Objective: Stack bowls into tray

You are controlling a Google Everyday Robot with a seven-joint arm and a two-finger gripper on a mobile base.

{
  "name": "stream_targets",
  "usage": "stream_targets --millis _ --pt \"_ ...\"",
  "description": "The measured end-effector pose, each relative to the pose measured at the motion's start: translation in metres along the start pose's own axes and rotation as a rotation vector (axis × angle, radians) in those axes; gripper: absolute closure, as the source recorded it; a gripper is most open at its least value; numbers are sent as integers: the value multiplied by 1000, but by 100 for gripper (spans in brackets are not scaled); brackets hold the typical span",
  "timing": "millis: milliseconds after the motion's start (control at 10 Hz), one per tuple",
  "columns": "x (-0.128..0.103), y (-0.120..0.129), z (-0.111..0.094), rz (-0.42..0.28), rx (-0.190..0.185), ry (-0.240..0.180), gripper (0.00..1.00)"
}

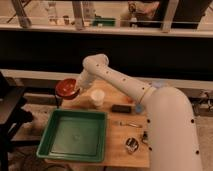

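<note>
The robot's white arm [125, 85] sweeps from its bulky body, to the right of the tray, across the wooden table [120, 135] to a spot beyond the tray's far-left corner. The green tray [49, 150], the largest item on the table, sits at the table's near-left side with its raised rim square to the edge and nothing in its basin. A single red-orange bowl [65, 88] is held up past the tray's far rim, at or just off the table's far-left corner, tilted a little so its glossy inside faces the camera. The gripper [76, 90] is pressed against the bowl's right rim, on the side nearer the tray's far-right corner. It has hold of the bowl, though how far it is open cannot be told from this angle. A small white cup [97, 97] stands upright just beyond the tray's far-right corner. A flat black object [121, 108] lies further right of the tray. A small shiny metal cup [131, 145] stands to the right of the tray's near end, with a thin utensil [129, 123] between it and the black object.
</note>
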Motion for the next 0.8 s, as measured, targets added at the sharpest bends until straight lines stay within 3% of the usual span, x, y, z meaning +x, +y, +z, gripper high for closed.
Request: stream_targets --millis 400,800 --pt "-8 -25 -46 -4 2 37 100" --pt "-25 -32 -67 12 -14 28 100"
